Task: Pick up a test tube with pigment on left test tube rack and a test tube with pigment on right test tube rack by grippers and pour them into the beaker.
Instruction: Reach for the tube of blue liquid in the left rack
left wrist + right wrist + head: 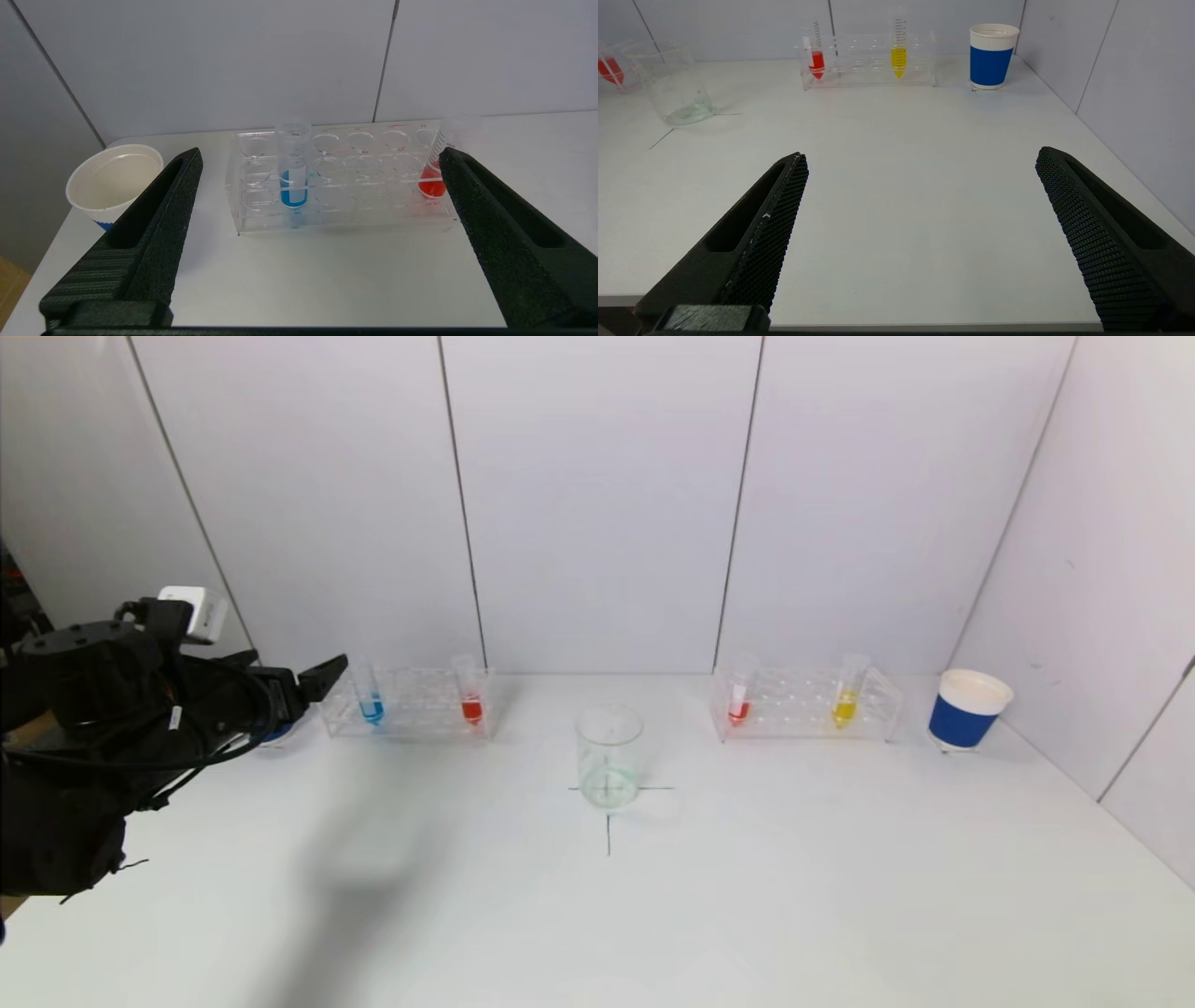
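The clear left rack [411, 717] holds a blue-pigment tube [371, 702] and a red-pigment tube [470, 700]. The clear right rack [808, 709] holds a red tube [739, 702] and a yellow tube [846, 700]. The glass beaker [609, 758] stands between them on a cross mark. My left gripper [313, 679] is open and empty, raised just left of the left rack; its wrist view shows the blue tube [293, 175] and red tube [437, 175] ahead. My right gripper [920, 161] is open and empty over the table's near edge, out of the head view.
A blue-and-white paper cup [967, 709] stands right of the right rack near the side wall. A second paper cup [114, 182] sits left of the left rack, behind my left arm. White walls close the back and right.
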Tool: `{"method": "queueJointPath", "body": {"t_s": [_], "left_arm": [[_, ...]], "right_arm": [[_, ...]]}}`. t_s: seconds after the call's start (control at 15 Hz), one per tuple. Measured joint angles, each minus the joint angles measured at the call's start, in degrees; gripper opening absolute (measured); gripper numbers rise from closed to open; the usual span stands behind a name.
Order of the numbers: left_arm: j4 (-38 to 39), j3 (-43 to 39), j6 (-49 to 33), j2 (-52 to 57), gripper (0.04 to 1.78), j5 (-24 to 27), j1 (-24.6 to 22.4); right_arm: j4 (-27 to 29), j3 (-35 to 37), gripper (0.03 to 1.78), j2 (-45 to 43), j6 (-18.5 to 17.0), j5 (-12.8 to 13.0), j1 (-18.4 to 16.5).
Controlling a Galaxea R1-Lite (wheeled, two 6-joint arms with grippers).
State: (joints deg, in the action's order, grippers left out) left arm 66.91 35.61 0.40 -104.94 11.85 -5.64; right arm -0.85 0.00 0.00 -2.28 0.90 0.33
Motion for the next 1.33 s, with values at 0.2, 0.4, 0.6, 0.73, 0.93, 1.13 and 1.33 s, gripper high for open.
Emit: {"method": "queueJointPath", "body": {"t_s": [0.2,0.4,0.6,0.73,0.93,1.13,1.33], "left_arm": [[6.2,1.5,0.1,-7.2,1.76,1.0,-0.2],[8.6,3.9,0.2,-12.8,1.76,1.2,-0.1],[9.0,7.5,0.1,-17.2,1.76,1.2,-0.1],[9.0,9.8,0.2,-19.7,1.76,1.3,0.0],[9.0,13.0,0.1,-22.8,1.76,1.2,0.0],[8.8,15.4,0.1,-24.8,1.76,1.0,0.0],[8.7,17.2,0.0,-26.0,1.76,1.0,0.0]], "right_arm": [[0.0,0.0,1.77,0.0,0.0,0.0,0.0],[0.0,0.0,1.77,0.0,0.0,0.0,0.0],[0.0,0.0,1.77,0.0,0.0,0.0,0.0],[0.0,0.0,1.77,0.0,0.0,0.0,0.0],[0.0,0.0,1.77,0.0,0.0,0.0,0.0],[0.0,0.0,1.77,0.0,0.0,0.0,0.0],[0.0,0.0,1.77,0.0,0.0,0.0,0.0]]}}
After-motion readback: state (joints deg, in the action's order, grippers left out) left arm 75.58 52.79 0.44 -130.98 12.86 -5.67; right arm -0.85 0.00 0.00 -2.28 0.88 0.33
